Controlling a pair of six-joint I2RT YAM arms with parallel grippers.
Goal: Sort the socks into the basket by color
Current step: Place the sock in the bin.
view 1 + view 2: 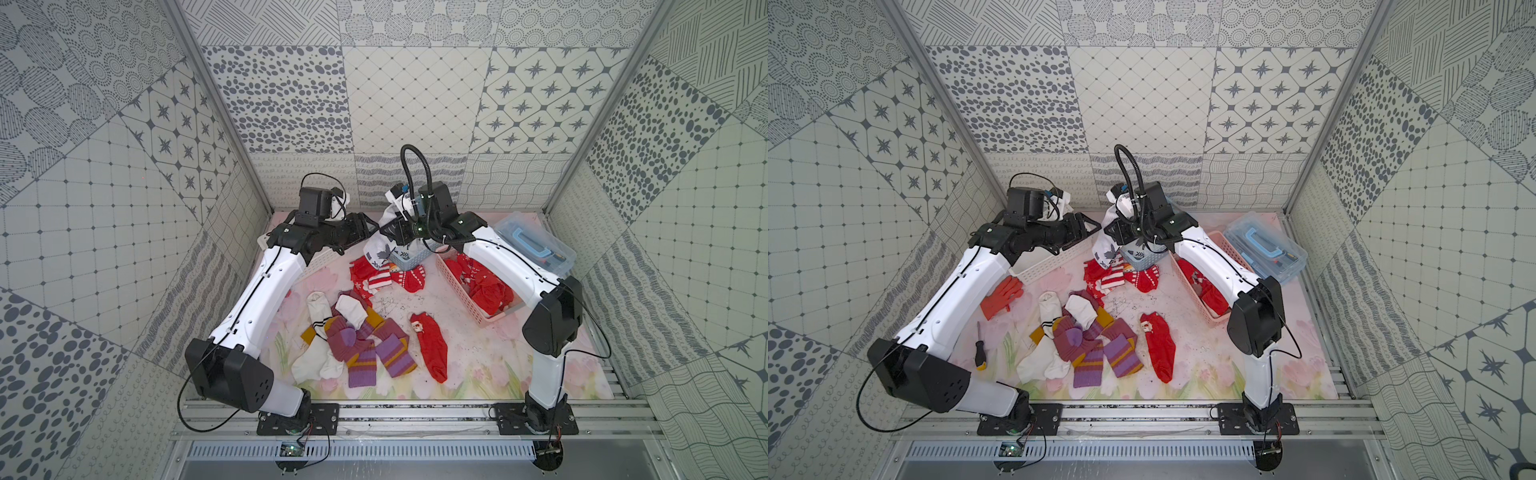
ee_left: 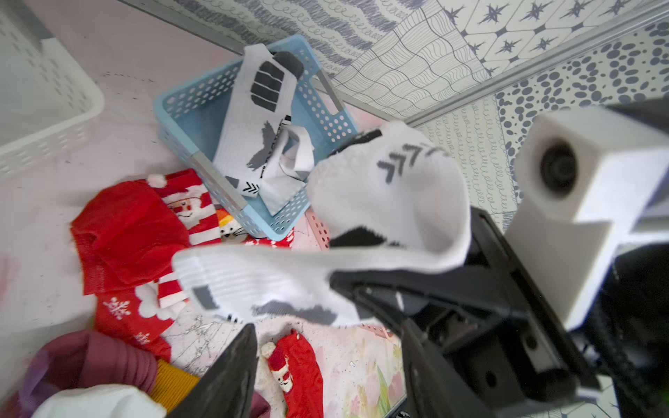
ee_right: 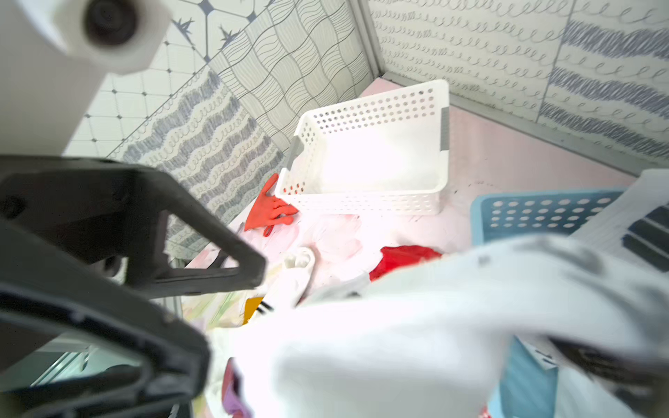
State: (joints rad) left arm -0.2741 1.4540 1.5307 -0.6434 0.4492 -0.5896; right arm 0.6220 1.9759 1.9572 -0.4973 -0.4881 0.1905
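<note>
— Two claws near one sock. Which of yours has it?

— My right claw (image 1: 386, 230) is pressed together on the white sock (image 1: 376, 246), the one with grey-black marks. My left claw (image 1: 360, 239) stands spread just beside it, holding nothing.

— Where does the sock hang?

— In a top view, just above the frame's centre, at the left edge of the blue basket (image 1: 411, 257). Most of its length dangles outside the rim, over the red socks (image 1: 388, 276) on the mat.

— So what's the danger?

— I judge that if I let go here, it drapes on the rim or slides down among the reds, the wrong colour. I'd want it further over the basket first.

— Anything else?

— My left fingers (image 2: 224, 380) sit close under the cuff. Knit catches easily, so pulling that arm away carelessly could tug the sock out of a pinch whose depth I cannot see. Another white sock (image 2: 253, 119) already lies across the basket with one end up on the wall, and a dragging tail could sweep it out.

— And the pink basket (image 1: 459, 291)?

— Right of centre, holding reds. A swing that far would mis-sort.
</note>
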